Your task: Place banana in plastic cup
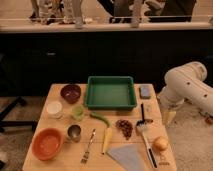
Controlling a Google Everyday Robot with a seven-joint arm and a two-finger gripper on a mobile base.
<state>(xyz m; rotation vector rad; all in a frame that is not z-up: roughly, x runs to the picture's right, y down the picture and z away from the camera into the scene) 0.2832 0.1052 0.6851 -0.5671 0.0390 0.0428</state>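
The banana (pixel 107 140), slim and pale yellow, lies on the wooden table (pixel 59 90) near the front middle, between a fork (pixel 88 146) and a dark red bunch of grapes (pixel 124 128). The plastic cup (pixel 77 112), short and light green, stands upright to the banana's upper left, just above a steel cup (pixel 74 133). My white arm comes in from the right. My gripper (pixel 168 117) hangs open off the table's right edge, pointing down, far from both banana and cup, with nothing in it.
A green tray (pixel 111 92) sits at the back middle, with a maroon bowl (pixel 70 93) and a white round container (pixel 54 108) to its left. An orange bowl (pixel 48 144) is front left. A curved green vegetable (pixel 100 118), a spatula (pixel 145 132), an onion (pixel 160 144), a blue sponge (pixel 144 91) and a grey cloth (pixel 127 157) share the table.
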